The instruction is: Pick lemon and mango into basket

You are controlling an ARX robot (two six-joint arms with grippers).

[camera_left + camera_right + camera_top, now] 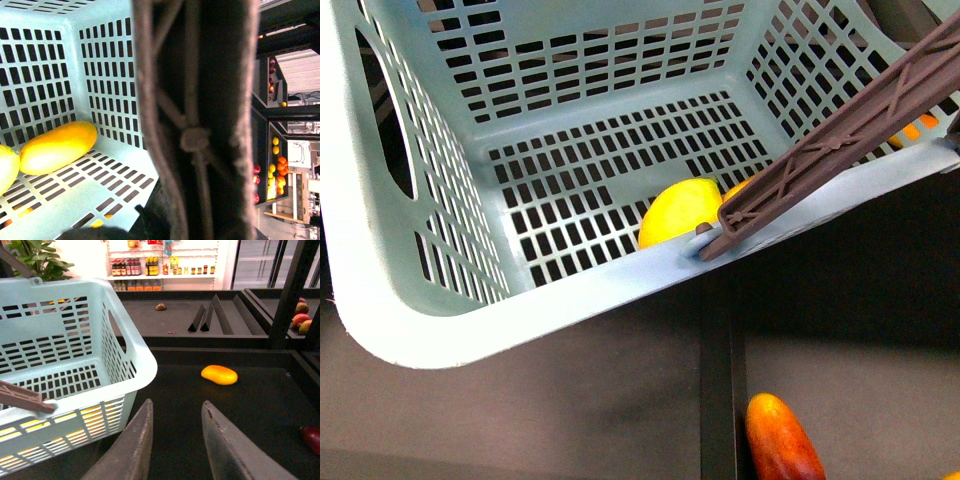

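Observation:
The teal basket point(410, 250) fills the front view, seen from above. The yellow lemon point(678, 210) lies on its slotted floor by the near wall. A yellow-orange mango point(57, 147) lies beside the lemon point(6, 167) in the left wrist view. My left gripper is shut on the basket's brown handle point(195, 125); the handle fills that view and hides the fingers. The handle also crosses the basket's right rim in the front view point(840, 140). My right gripper point(175, 440) is open and empty, just right of the basket point(75, 365) above a dark shelf. Another yellow-orange mango point(219, 374) lies on the shelf beyond it.
A red-orange elongated fruit point(782, 440) lies outside the basket, below its near rim. A dark red fruit point(312, 437) lies at the shelf's right edge. Black dividers point(210, 315) stand on the shelf behind. More fruit point(300, 320) sits far right.

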